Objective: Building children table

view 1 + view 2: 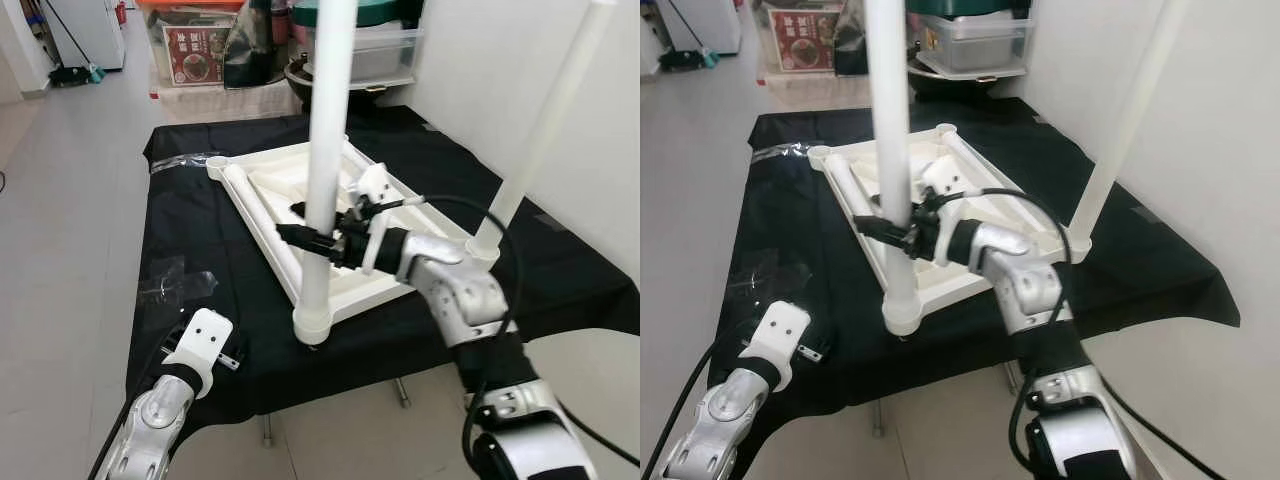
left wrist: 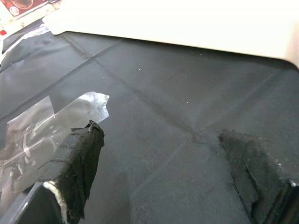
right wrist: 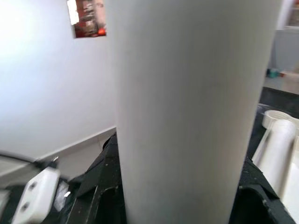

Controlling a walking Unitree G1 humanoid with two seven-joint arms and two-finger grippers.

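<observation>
The table top (image 1: pixel 330 215), white and turned upside down, lies on a black cloth (image 1: pixel 200 230) spread over a low stand. Two white legs stand upright in its corner sockets: the near leg (image 1: pixel 325 190) at the front corner and the far leg (image 1: pixel 545 130) at the corner by the wall. A third leg (image 1: pixel 255 215) lies flat along the top's left edge. The right gripper (image 1: pixel 312 240) clasps the near leg partway up, one black finger on each side of the tube, pressed against it. The left gripper (image 2: pixel 163 172) hovers low over the cloth near the front left edge, its fingers (image 2: pixel 77 163) spread wide with nothing between them, beside strips of clear tape stuck to the cloth.
</observation>
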